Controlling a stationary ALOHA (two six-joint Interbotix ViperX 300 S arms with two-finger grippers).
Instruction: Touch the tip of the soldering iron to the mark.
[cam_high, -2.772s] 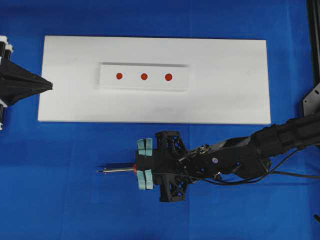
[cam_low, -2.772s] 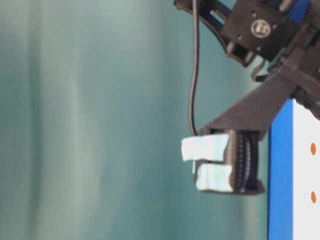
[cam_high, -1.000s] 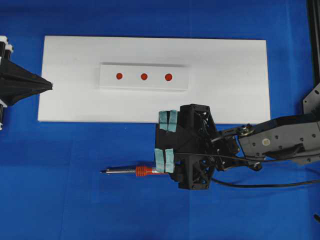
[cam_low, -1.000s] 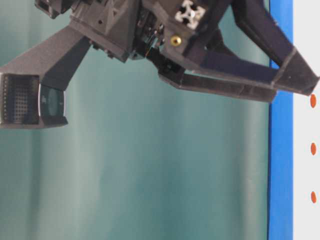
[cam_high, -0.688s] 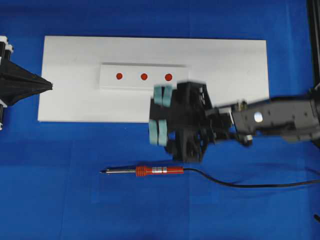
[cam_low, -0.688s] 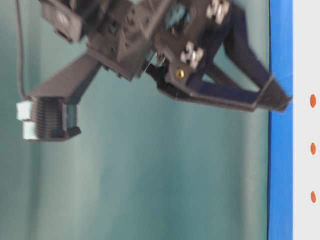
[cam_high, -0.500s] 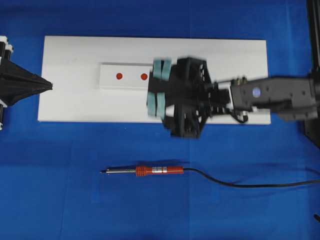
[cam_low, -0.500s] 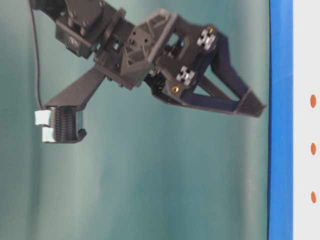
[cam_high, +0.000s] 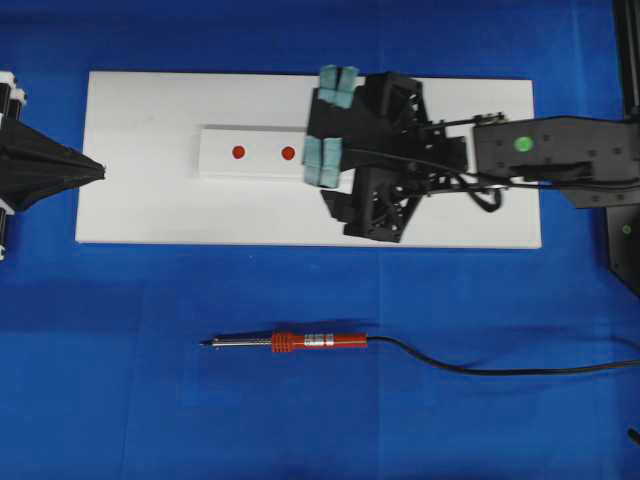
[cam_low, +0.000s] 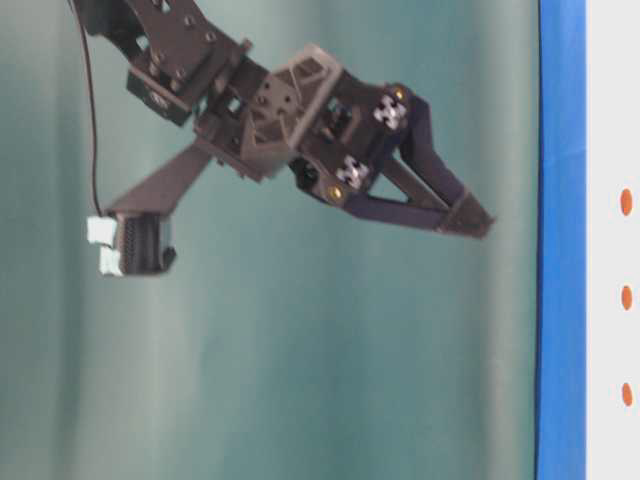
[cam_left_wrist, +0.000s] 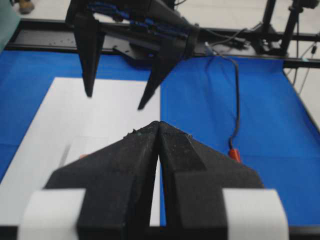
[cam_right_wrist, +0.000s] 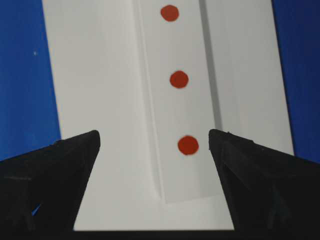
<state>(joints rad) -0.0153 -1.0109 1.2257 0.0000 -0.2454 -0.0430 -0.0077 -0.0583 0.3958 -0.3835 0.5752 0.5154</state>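
The soldering iron (cam_high: 300, 341), orange-red handle and silver shaft, lies flat on the blue cloth with its tip pointing left. Nothing holds it. Its handle end also shows in the left wrist view (cam_left_wrist: 233, 154). The mark (cam_high: 288, 153) is the middle red dot on the white block (cam_high: 250, 165); it also shows in the right wrist view (cam_right_wrist: 179, 79). My right gripper (cam_high: 328, 122) hangs open and empty above the block's right end and hides the right dot from overhead. My left gripper (cam_high: 100, 170) is shut and empty at the board's left edge.
The block sits on a white board (cam_high: 150, 210) on the blue cloth. The iron's black cord (cam_high: 500, 370) runs off to the right along the cloth. A black frame rail (cam_high: 628, 80) stands at the right edge.
My right gripper has left the soldering iron lying on the cloth and moved back over the board to the block's right end, now open. The left arm has not moved.
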